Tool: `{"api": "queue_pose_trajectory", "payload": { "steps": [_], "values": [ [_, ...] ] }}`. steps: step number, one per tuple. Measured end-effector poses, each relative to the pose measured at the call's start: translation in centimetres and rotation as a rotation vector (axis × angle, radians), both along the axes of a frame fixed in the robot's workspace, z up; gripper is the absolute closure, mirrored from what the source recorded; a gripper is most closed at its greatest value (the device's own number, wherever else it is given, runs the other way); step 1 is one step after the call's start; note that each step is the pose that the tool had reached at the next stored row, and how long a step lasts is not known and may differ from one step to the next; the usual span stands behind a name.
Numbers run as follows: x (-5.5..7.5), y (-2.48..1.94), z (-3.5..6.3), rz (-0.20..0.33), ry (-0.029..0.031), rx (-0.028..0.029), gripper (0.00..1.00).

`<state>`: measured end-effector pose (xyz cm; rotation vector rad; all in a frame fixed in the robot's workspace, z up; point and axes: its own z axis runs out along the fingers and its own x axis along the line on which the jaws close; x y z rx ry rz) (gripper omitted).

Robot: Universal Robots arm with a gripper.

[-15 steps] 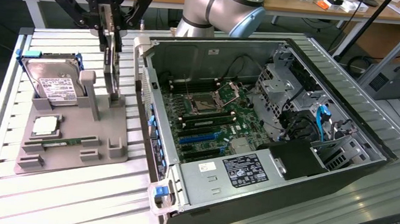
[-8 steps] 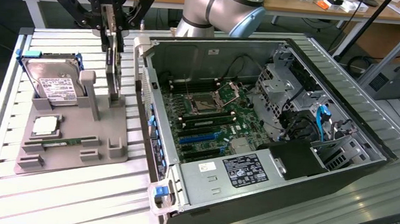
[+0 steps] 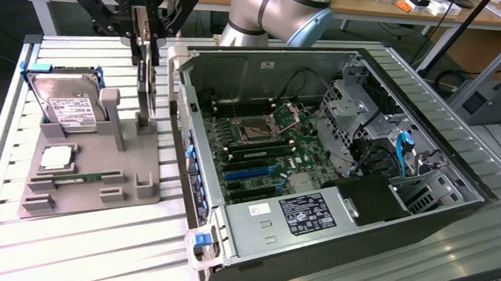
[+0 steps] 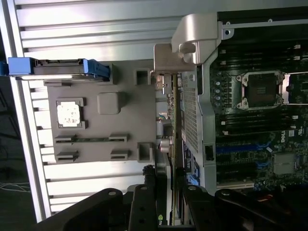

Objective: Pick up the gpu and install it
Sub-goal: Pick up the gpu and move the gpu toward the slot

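Above the gray tray (image 3: pixel 90 199), toward the exterior view's left, the gripper (image 3: pixel 147 43) points down with its fingers pinching the upper edge of the gpu (image 3: pixel 149 85). The gpu hangs edge-on and upright directly below the fingers. Its lower end reaches the short posts at the tray's right side; whether it touches them cannot be told. In the wrist view the gripper (image 4: pixel 168 195) clamps the gpu (image 4: pixel 173 139) from both faces, and the card runs as a thin line between the tray (image 4: pixel 130 125) and the case wall.

Tray contents, from the exterior view's left:
- The hard drive (image 3: pixel 72 107) stands tilted in the far left holder, with blue rails on its sides. It appears in the wrist view as a slim block with blue ends (image 4: pixel 57 66).
- The CPU (image 3: pixel 58 158) lies flat in a square pocket nearer the front (image 4: pixel 68 114).
- The RAM stick (image 3: pixel 78 179) lies in a narrow slot just in front of the CPU (image 4: pixel 91 139).

The tray rests on a slatted metal table (image 3: pixel 96 248).

To the right of the tray, the open case (image 3: pixel 264 69) lies on its side, just beside the gpu. It contains:
- The motherboard (image 3: pixel 259 154) on the floor of the case, with its socket (image 3: pixel 255 131) open (image 4: pixel 262 91).
- The power supply (image 3: pixel 303 215) at the near end.
- A metal drive cage (image 3: pixel 348 110) at the right, with black and blue cables beside it.
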<state>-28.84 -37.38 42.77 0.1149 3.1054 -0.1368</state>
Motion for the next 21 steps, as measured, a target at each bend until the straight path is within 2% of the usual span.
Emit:
{"api": "queue_pose_trajectory", "payload": {
  "steps": [10, 21],
  "values": [
    [0.7, -0.10, 0.00, 0.000, 0.0001, -0.0010, 0.73],
    [1.5, -0.45, -0.01, 0.000, 0.0000, -0.0017, 0.73]
  ]
}}
